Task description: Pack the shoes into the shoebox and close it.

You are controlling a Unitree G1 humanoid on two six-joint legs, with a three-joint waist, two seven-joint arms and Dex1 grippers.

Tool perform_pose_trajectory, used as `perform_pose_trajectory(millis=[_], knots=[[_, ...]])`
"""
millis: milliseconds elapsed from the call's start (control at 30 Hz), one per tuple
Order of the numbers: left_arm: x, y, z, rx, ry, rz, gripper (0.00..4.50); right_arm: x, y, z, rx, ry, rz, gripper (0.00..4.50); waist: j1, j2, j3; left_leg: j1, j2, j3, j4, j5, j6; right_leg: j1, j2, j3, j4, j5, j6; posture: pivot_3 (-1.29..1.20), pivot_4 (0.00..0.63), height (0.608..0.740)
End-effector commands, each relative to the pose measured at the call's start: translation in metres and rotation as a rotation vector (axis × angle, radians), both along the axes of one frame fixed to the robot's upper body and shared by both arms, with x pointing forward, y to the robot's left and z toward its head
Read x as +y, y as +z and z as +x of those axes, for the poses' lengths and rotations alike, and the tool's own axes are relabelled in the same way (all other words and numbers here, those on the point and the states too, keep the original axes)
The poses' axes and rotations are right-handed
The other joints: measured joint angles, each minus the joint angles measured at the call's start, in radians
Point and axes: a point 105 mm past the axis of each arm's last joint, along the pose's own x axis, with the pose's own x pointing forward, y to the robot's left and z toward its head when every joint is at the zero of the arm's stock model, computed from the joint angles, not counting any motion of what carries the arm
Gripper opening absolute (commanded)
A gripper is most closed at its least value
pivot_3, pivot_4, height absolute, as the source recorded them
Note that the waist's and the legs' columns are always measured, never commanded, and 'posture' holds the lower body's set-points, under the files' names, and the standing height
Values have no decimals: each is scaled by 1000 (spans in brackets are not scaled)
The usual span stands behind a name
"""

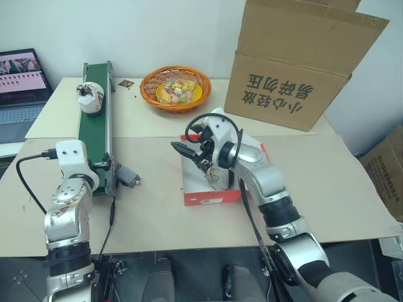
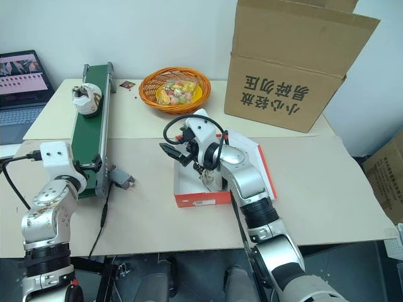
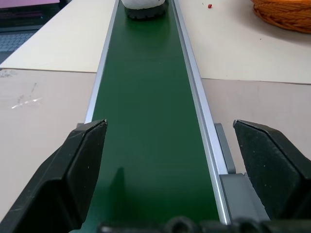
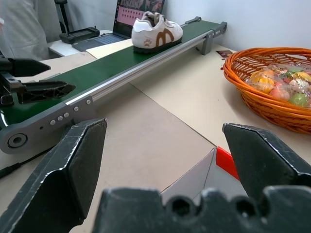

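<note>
One white sneaker with brown trim [image 1: 89,97] stands at the far end of the green conveyor belt [image 1: 94,135]; the left wrist view catches its sole [image 3: 143,7], and it also appears in the right wrist view [image 4: 155,31]. The red shoebox [image 1: 211,196] lies open at mid-table, white inside. Something pale with dark bits lies in it under my right wrist, mostly hidden. My right gripper [image 1: 184,150] hovers open over the box's far left corner [image 4: 214,167], empty. My left gripper [image 3: 170,141] is open and empty over the belt's near end.
An orange wicker basket [image 1: 175,88] of wrapped sweets sits behind the box. A large brown carton [image 1: 296,69] stands at the back right, and a laptop [image 1: 22,82] sits far left. A grey motor block [image 1: 129,178] and cables sit at the belt's near end.
</note>
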Motion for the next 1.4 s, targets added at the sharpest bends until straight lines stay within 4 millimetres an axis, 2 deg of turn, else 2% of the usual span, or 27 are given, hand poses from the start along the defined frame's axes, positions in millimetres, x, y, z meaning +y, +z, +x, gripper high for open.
perform_pose_trajectory(millis=[33, 233, 667, 1067, 1167, 1233, 1300, 1400], knots=[[5, 12, -2, -73, 20, -2, 4455, -1, 16, -3, -53, 1, 30, 4500, 0, 0, 0, 0, 0, 0, 0, 0, 0, 0, 0, 0, 0, 0, 0, 0, 150, 728], [16, 10, -4, -112, 78, -90, 4455, -1, 17, -4, -51, 0, 34, 4500, 0, 0, 0, 0, 0, 0, 0, 0, 0, 0, 0, 0, 0, 0, 0, 0, 150, 728], [11, 10, -1, -102, 43, -75, 4455, -3, 13, -6, -38, -8, 41, 4500, 0, 0, 0, 0, 0, 0, 0, 0, 0, 0, 0, 0, 0, 0, 0, 0, 150, 728], [14, 8, -1, -85, 55, -67, 4455, -5, 17, -6, -37, -13, 59, 4500, 0, 0, 0, 0, 0, 0, 0, 0, 0, 0, 0, 0, 0, 0, 0, 0, 150, 728], [12, 12, 0, -110, 42, -61, 3767, -6, 19, -5, -38, -17, 64, 4500, 1, 0, 0, 0, 0, 0, 0, 0, 0, 0, 0, 0, 0, 0, 0, 0, 150, 728], [12, 12, 0, -110, 36, -61, 2997, -6, 20, -5, -38, -19, 67, 4500, 2, 0, 0, 0, 0, 0, 0, 0, 0, 0, 0, 0, 0, 0, 0, 0, 150, 728], [12, 12, 1, -98, 37, -52, 2463, -7, 21, -4, -39, -22, 69, 4500, 4, 0, 0, 0, 0, 0, 0, 0, 0, 0, 0, 0, 0, 0, 0, 0, 150, 728], [11, 12, 2, -90, 34, -42, 2258, -8, 21, -4, -40, -22, 72, 4500, 6, 0, 0, 0, 0, 0, 0, 0, 0, 0, 0, 0, 0, 0, 0, 0, 150, 728]])
